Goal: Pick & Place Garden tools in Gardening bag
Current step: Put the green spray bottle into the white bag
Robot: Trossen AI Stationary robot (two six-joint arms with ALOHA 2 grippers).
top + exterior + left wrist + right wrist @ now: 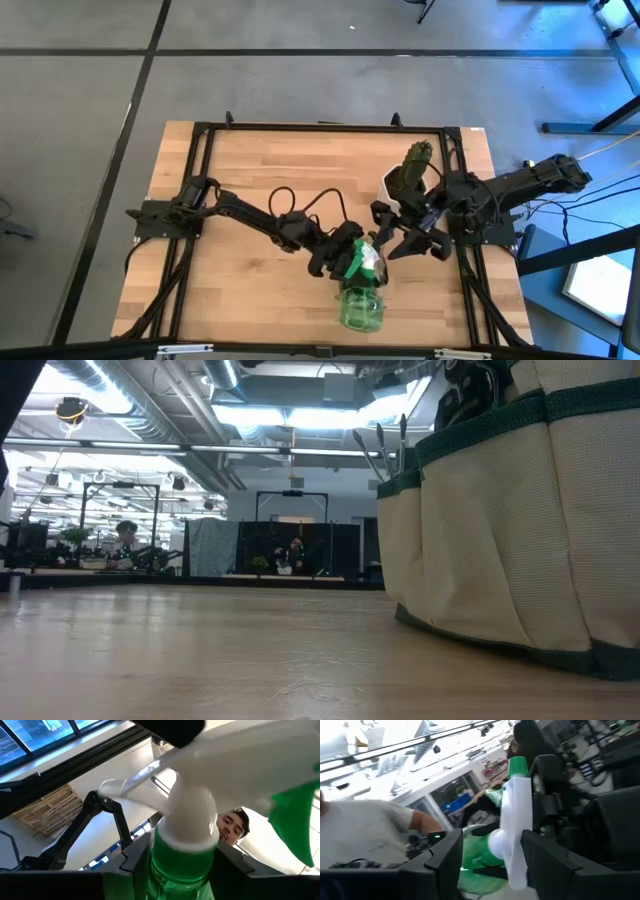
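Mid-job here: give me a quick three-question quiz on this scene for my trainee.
1. True or false: the left pincer grips the spray bottle.
2. What stands next to the right pincer? A) cactus in a white pot B) a watering can C) a bucket
3. Fill in: the gardening bag has trim coloured dark ____.
Key: 1 true; 2 A; 3 green.

A: Spray bottle (361,292) — translucent green body, white nozzle head — is held up above the table's near part, nozzle end between my left fingers (125,870).

B: And the bag?

A: Gardening bag (520,530) — khaki fabric, dark green trim, upright on the wood; thin tool ends poke above its rim.
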